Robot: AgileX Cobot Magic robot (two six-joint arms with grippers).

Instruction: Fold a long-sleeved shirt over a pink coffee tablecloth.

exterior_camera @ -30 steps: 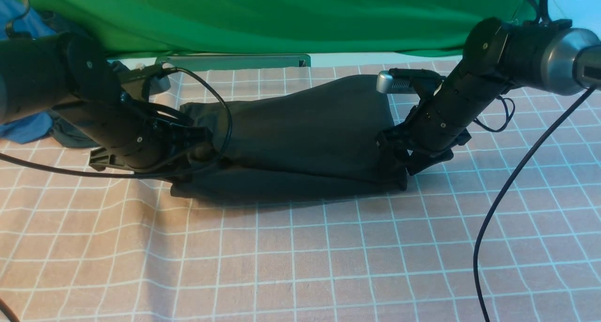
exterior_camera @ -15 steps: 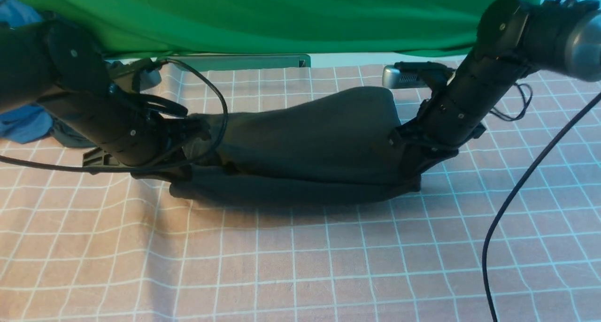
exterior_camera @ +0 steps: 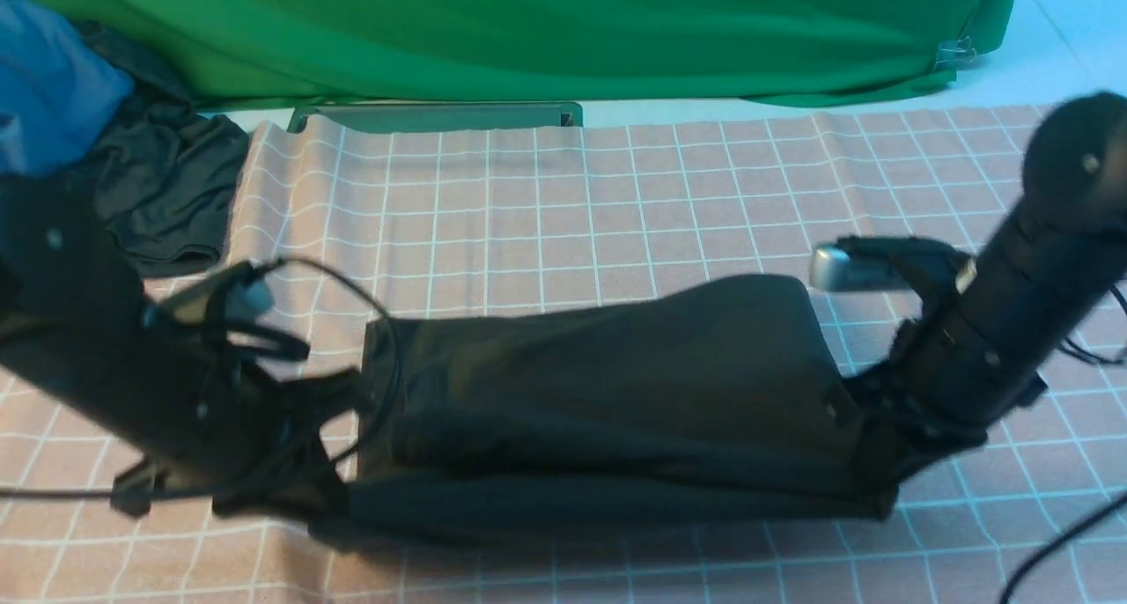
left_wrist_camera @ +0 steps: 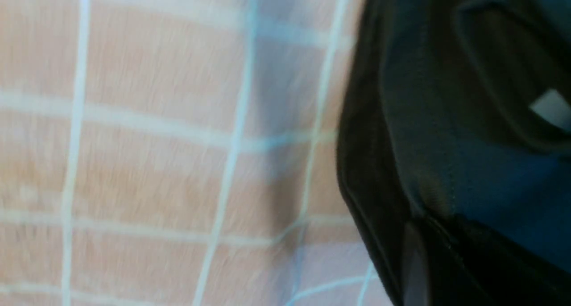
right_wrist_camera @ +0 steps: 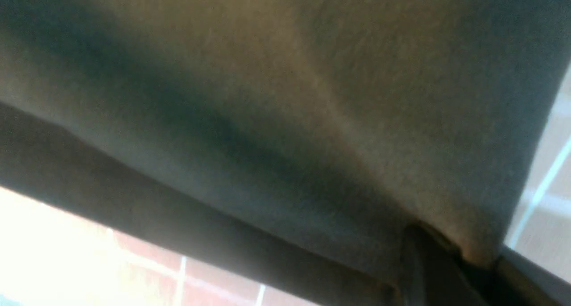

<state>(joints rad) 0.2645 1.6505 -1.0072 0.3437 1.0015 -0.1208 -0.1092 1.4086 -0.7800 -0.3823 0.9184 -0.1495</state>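
A: Where's the long-sleeved shirt [exterior_camera: 607, 410] just now?

B: On the pink coffee tablecloth [exterior_camera: 563, 199], toward its near edge, already doubled into a long band. Its long axis runs side to side, from one arm across to the other.

A: And the fingers?

B: The left gripper [exterior_camera: 339, 432] sits at the band's left end, pinched tight on that end of the shirt; in the left wrist view a dark seamed edge [left_wrist_camera: 428, 172] runs straight into the jaws. The right gripper [exterior_camera: 880, 481] is at the right end, closed down on the corner there — the right wrist view is nearly filled with shirt fabric [right_wrist_camera: 285, 118] drawn into the pinch.

A: So which arm is nearer?

B: Neither, I'd say — each has its own end, and the upper layer bellies up between them. The coming move would likely turn on both ends travelling together across the short axis, or the fold skews.

A: Any containers?

B: None that I can see. Beyond the tablecloth's far left corner lie a blue garment [exterior_camera: 48, 84] and a dark grey-green garment [exterior_camera: 167, 199]; a green cloth [exterior_camera: 528, 32] hangs past its far edge.
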